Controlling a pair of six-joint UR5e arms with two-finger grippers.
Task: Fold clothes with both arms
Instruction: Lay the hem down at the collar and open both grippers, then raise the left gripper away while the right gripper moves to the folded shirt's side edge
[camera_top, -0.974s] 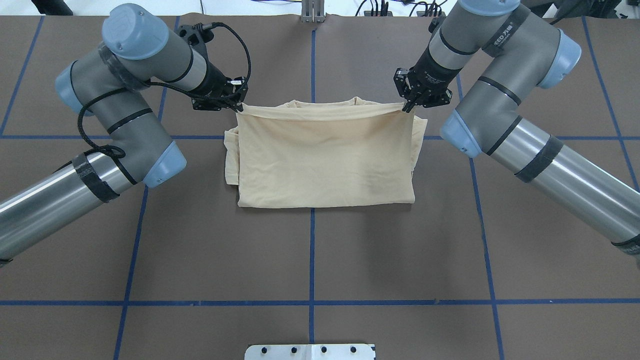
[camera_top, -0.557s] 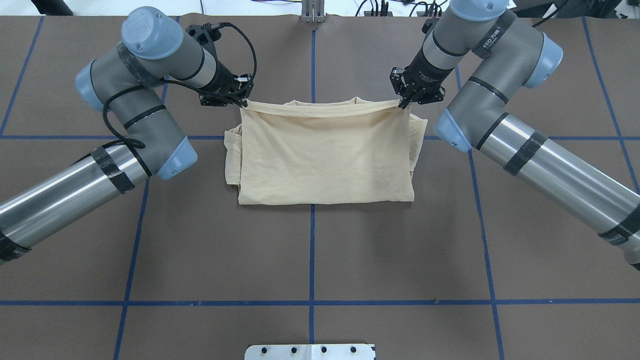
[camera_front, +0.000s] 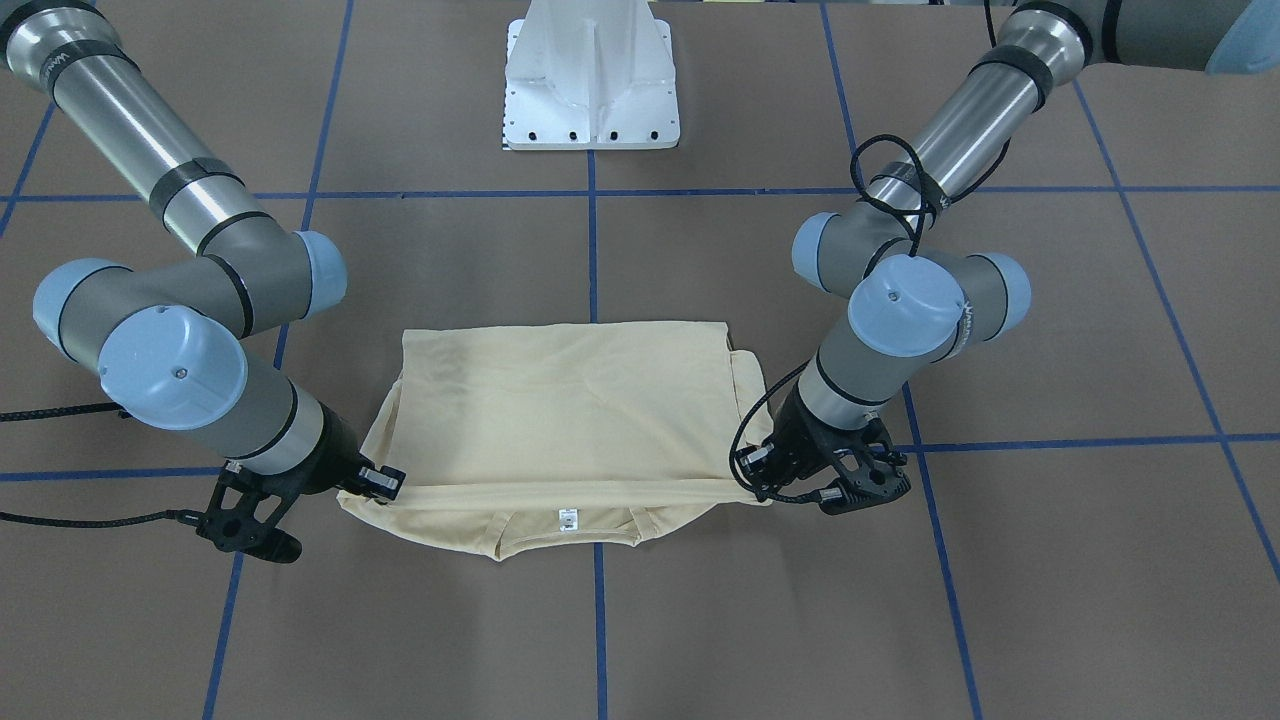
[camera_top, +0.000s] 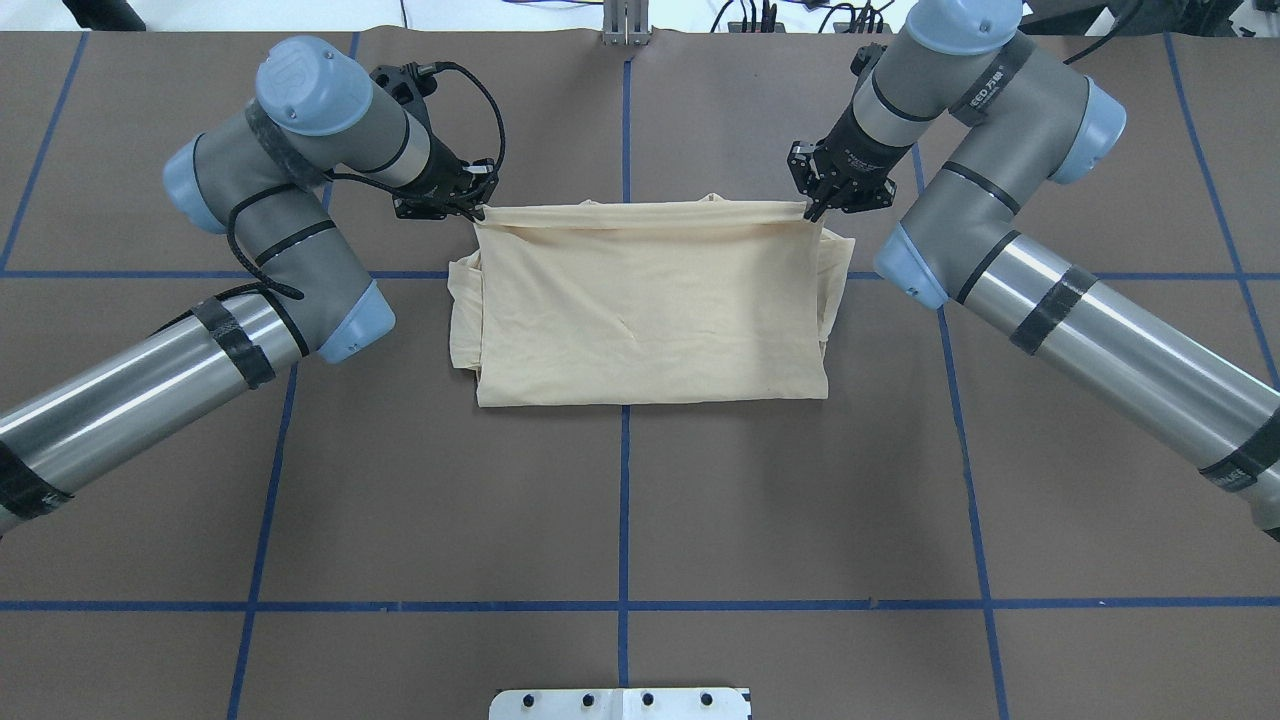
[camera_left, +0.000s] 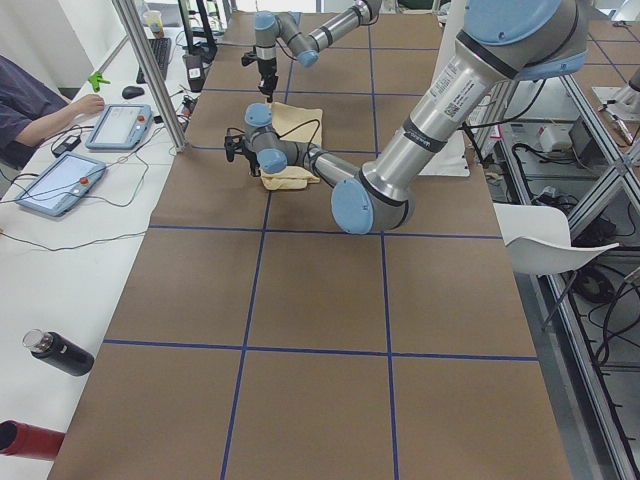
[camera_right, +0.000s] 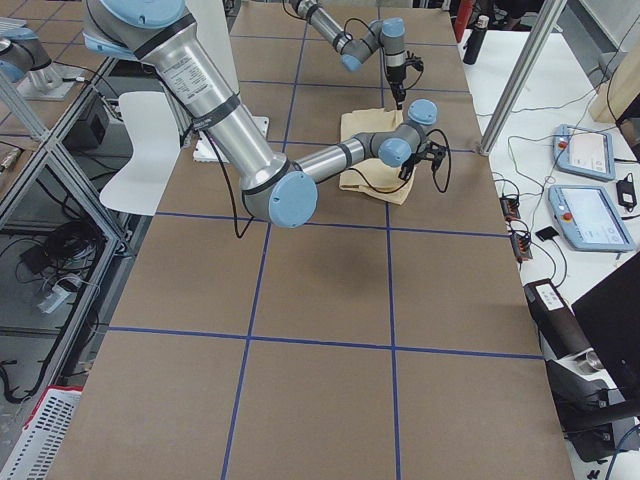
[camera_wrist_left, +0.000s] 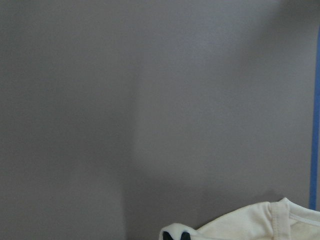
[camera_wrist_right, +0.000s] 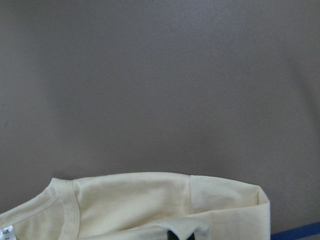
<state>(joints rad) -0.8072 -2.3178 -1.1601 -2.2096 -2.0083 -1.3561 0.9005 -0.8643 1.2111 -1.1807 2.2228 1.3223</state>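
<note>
Overhead exterior has my left hand (camera_top: 477, 211) and right hand (camera_top: 811, 208) each pinched shut on a far corner of the shirt's (camera_top: 650, 310) upper layer, with nothing but thin cloth between the jaws. The left wrist camera agrees: dark fingertips (camera_wrist_left: 184, 236) poke out of a bunch of cream fabric. The shirt lies folded on the far half of the counter (camera_top: 640, 500), between the two arms.

Over the last second the held edge has travelled further away from the robot's base. A second ago a wider band of collar and shoulder showed beyond it. Now only a sliver does, and the sag in the top layer has pulled flatter. From the front-facing camera the neckline and its neck label (camera_front: 567, 517) still peek out past the held edge.

I read this as the fold nearly laid. What remains, I judge, is to settle the edge onto the layer beneath and let go. The cloth looks taut, so releasing too high could let the corners spring back.
</note>
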